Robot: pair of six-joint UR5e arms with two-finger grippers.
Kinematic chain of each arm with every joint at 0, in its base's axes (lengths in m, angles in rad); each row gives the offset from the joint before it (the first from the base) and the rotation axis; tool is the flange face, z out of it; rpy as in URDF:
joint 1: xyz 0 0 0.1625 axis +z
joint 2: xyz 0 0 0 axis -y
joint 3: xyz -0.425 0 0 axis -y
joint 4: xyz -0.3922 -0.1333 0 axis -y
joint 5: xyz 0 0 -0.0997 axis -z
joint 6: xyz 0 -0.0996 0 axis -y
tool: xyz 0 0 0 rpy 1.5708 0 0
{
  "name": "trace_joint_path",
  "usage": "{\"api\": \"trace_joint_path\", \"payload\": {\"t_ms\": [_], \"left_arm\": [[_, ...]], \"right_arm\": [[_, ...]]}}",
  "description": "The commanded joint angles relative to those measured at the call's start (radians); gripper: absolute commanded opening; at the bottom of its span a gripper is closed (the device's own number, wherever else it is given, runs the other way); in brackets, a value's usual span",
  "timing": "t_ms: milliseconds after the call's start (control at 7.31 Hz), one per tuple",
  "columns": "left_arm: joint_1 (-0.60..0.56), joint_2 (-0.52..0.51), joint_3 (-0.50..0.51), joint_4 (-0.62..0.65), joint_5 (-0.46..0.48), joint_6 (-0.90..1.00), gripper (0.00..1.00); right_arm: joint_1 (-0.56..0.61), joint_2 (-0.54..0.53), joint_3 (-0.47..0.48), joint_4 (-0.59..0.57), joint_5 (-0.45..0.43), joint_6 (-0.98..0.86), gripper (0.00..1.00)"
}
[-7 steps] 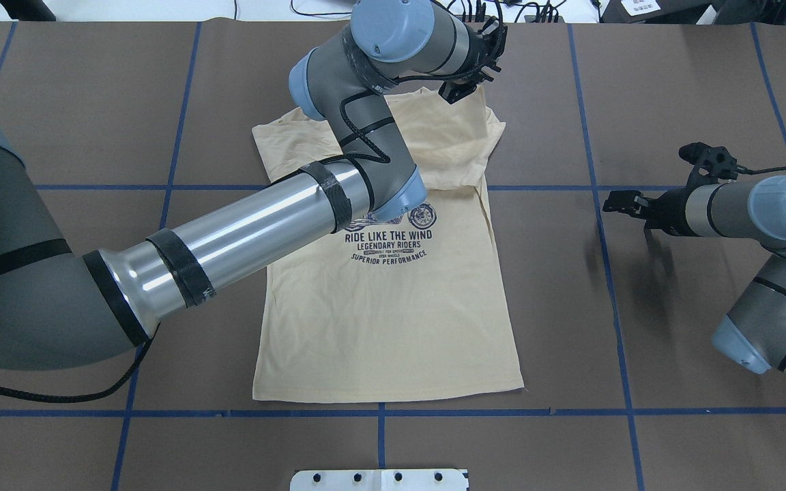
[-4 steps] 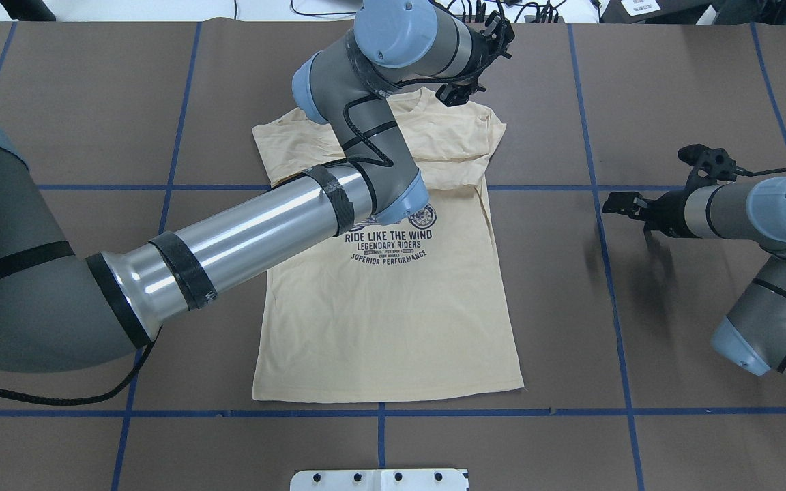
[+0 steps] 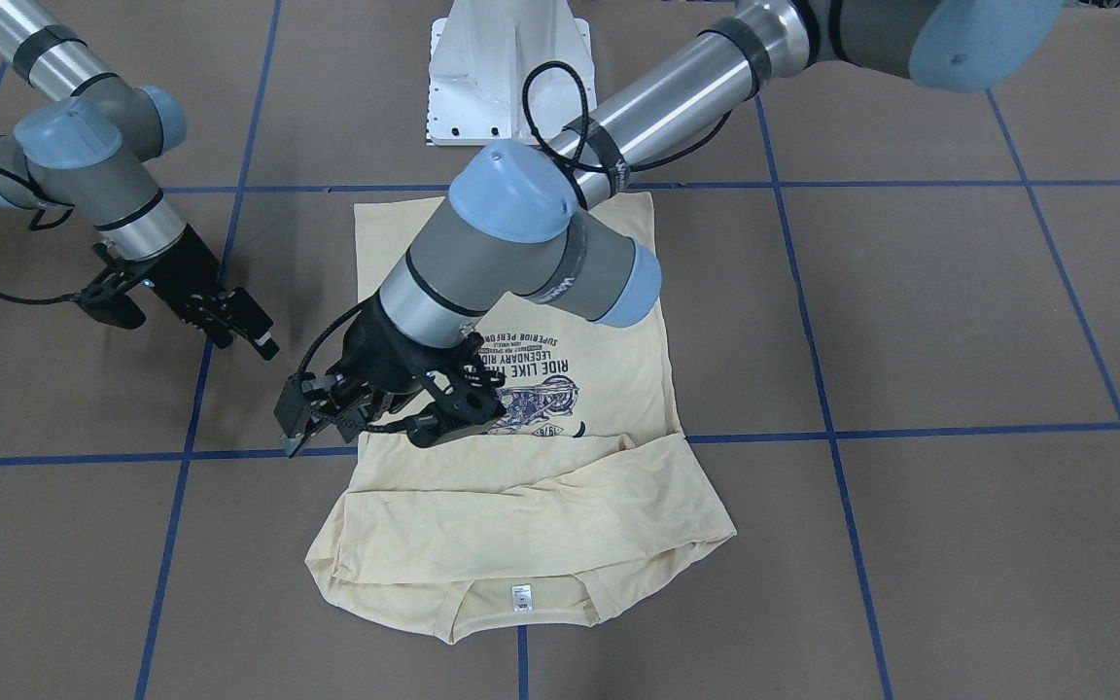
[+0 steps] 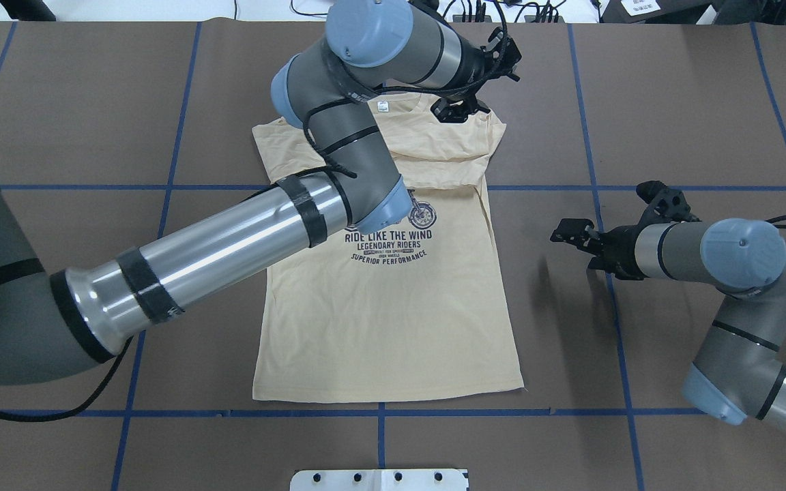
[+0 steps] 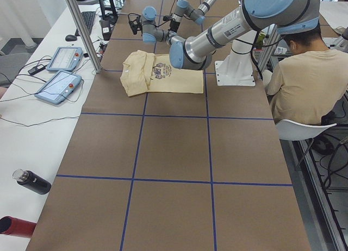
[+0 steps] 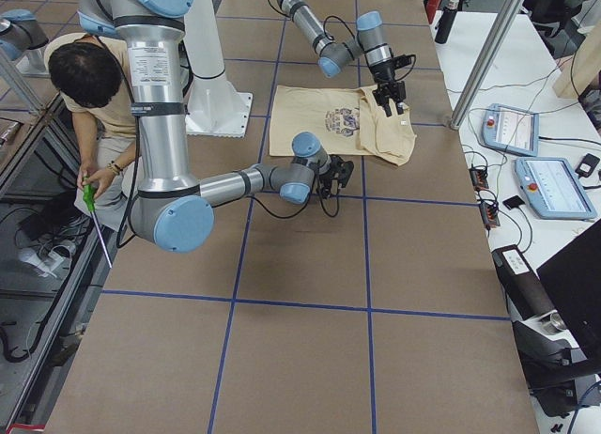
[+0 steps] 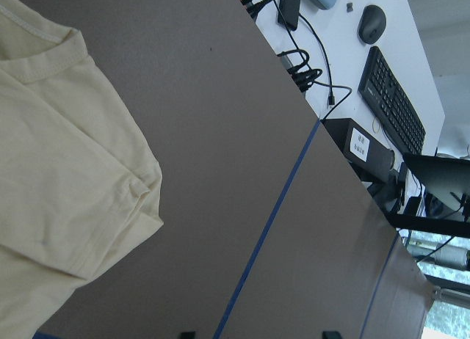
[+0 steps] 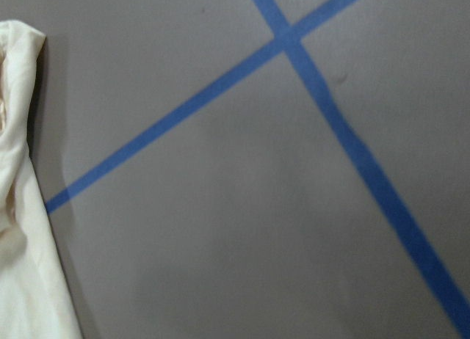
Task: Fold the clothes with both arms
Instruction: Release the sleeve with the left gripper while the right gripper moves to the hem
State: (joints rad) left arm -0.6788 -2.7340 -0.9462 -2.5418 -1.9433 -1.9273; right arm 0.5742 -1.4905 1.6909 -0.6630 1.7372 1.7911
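Note:
The cream-yellow T-shirt lies flat, print up, with its sleeves folded in across the shoulders. Its neck label shows at the far edge. My left gripper hovers above the shirt's far right shoulder. It is open and empty, and the left wrist view shows that shoulder corner and bare table. My right gripper hangs over bare table to the right of the shirt, open and empty. The right wrist view shows only the shirt's edge and tape lines.
Blue tape lines grid the brown table. The white pedestal base stands at the robot's edge. A seated person is beside the base. Teach pendants and bottles lie on the side bench.
The fabric that was drawn up at my left gripper now lies flat, and the neck label shows. The left arm has moved slightly back toward the base. My right gripper has moved toward the shirt.

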Motion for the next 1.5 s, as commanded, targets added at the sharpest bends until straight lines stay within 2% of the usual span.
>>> {"api": "trace_joint_path", "payload": {"t_ms": [0,137,273,410,547,684,820,957,1367], "left_arm": [[-0.002,0.236,-0.358,0.180,-0.051,0.152,0.65],[-0.005,0.344,-0.491,0.214,-0.083,0.209,0.65],[-0.014,0.418,-0.553,0.216,-0.104,0.278,0.65],[-0.016,0.434,-0.552,0.216,-0.102,0.303,0.65],[-0.016,0.444,-0.554,0.215,-0.103,0.303,0.65],[-0.016,0.445,-0.548,0.209,-0.098,0.304,0.65],[-0.015,0.445,-0.548,0.212,-0.097,0.303,0.65],[-0.015,0.444,-0.548,0.212,-0.097,0.303,0.65],[-0.015,0.444,-0.549,0.207,-0.097,0.301,0.66]], "right_arm": [[-0.191,0.006,0.186,-0.265,-0.162,0.137,0.99],[-0.262,0.006,0.246,-0.358,-0.213,0.216,0.99],[-0.330,0.000,0.257,-0.371,-0.308,0.303,0.98],[-0.377,-0.002,0.253,-0.392,-0.364,0.386,0.98],[-0.399,0.009,0.260,-0.436,-0.383,0.474,0.98],[-0.424,0.000,0.280,-0.492,-0.380,0.481,0.94],[-0.430,-0.004,0.340,-0.566,-0.361,0.482,0.92],[-0.447,-0.001,0.342,-0.599,-0.355,0.482,0.91],[-0.468,0.007,0.336,-0.603,-0.354,0.494,0.88]]}}
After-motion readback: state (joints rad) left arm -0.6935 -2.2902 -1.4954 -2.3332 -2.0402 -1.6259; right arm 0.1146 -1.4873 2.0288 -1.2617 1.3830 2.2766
